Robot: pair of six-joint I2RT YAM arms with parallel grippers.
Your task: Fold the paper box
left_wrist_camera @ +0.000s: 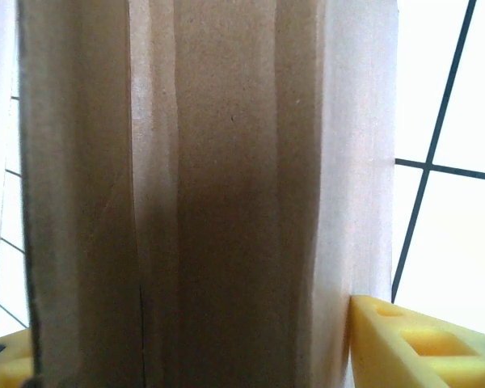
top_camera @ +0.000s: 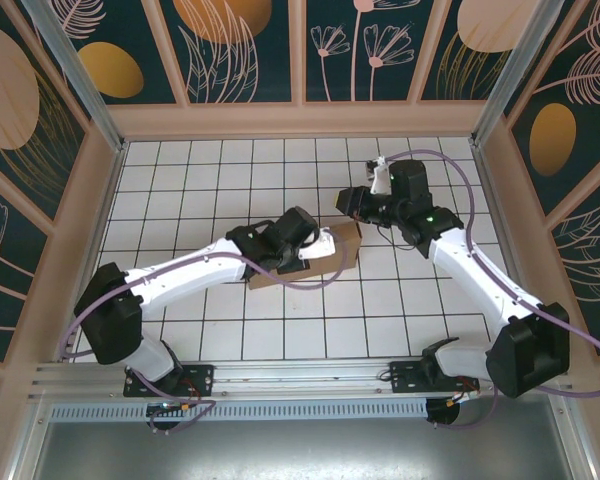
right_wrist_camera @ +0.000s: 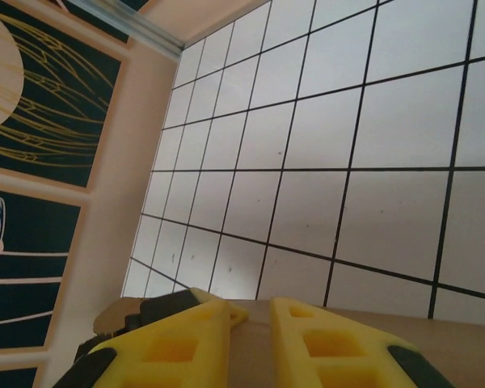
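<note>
**Box (top_camera: pixel 346 243) mid-fold at table (top_camera: pixel 230 335) centre**

Left gripper (top_camera: pixel 318 248) straddles its raised wall. Right gripper (right_wrist_camera: pixel 255 309), jaws narrow, meets the far edge, grip unclear. Next likely calls for tucking that flap while the left steadies.

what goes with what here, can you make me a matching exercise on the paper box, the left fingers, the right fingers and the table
Things
1. paper box
2. left fingers
3. right fingers
4. table

Descriptions
a. white tiles with dark grid lines
b. close together, a narrow gap between them
c. brown cardboard, mid-table between the arms
d. one on each side of the cardboard

Pairs: 1-c, 2-d, 3-b, 4-a
</note>
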